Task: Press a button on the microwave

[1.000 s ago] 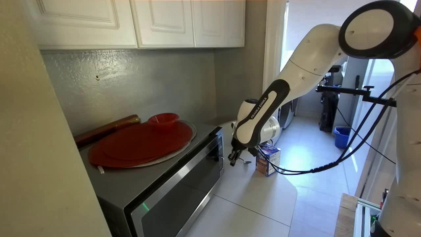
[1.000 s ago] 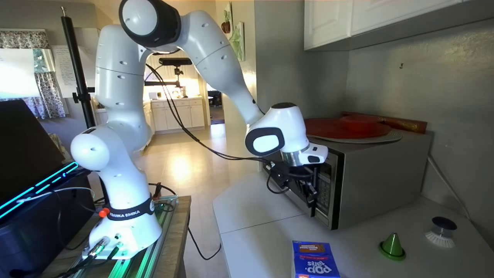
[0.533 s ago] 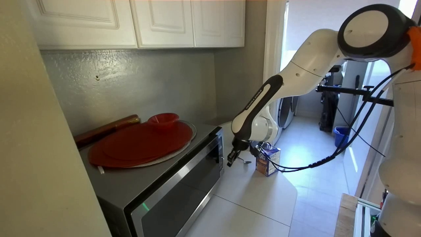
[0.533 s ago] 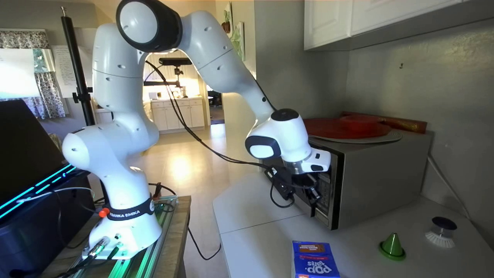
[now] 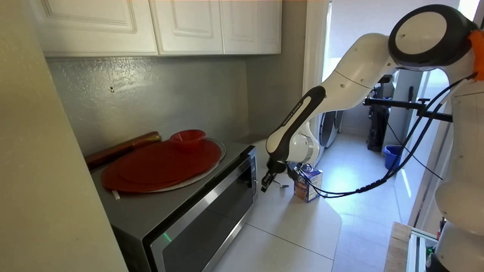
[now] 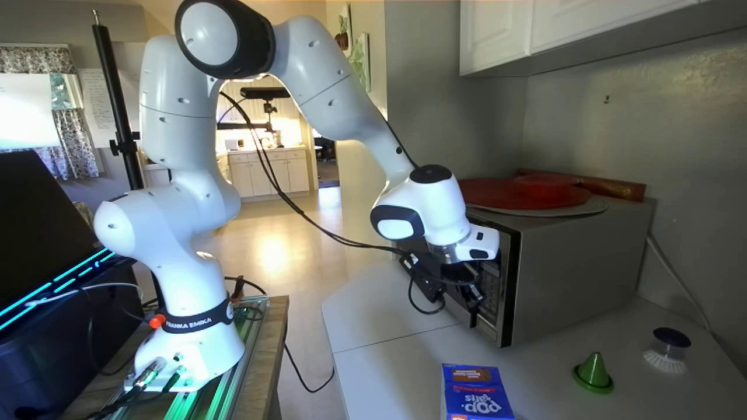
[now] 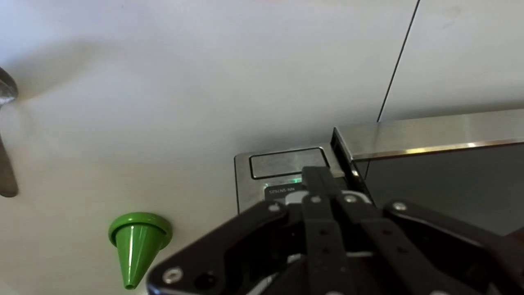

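The silver-grey microwave stands on the white counter, its dark glass door seen in an exterior view and its grey side in an exterior view. In the wrist view its control panel shows a large framed rectangular button and a dark strip mostly hidden by my fingers. My gripper is shut with nothing between its fingertips. The tips overlap the panel beside that button's lower edge; I cannot tell whether they touch. In both exterior views the gripper is at the front control end, here.
Red round platters and a bowl lie on the microwave. A blue box, a green cone and a brush stand on the counter. A spoon lies there too. White cabinets hang above.
Over the earlier half second the hand dropped slightly and tilted, its fingertips shifting a little, and the elbow shifted. Over the last half second the arm is almost still.
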Action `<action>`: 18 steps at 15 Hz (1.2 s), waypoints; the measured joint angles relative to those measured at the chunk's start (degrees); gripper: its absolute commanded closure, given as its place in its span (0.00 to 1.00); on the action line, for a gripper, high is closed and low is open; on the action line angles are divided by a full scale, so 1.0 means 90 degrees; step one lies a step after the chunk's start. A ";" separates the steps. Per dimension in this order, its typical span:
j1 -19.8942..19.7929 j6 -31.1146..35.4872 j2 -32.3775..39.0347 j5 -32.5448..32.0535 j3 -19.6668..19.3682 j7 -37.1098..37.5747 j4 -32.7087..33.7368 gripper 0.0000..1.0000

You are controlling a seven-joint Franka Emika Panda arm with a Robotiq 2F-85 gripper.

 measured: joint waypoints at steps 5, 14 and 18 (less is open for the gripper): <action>0.0125 0.0017 0.0000 0.0000 0.0119 0.0025 -0.0040 1.00; 0.0112 0.0377 0.0167 0.0010 0.0241 0.0033 0.0028 1.00; 0.0117 0.0681 0.0400 0.0010 0.0238 0.0034 0.0087 1.00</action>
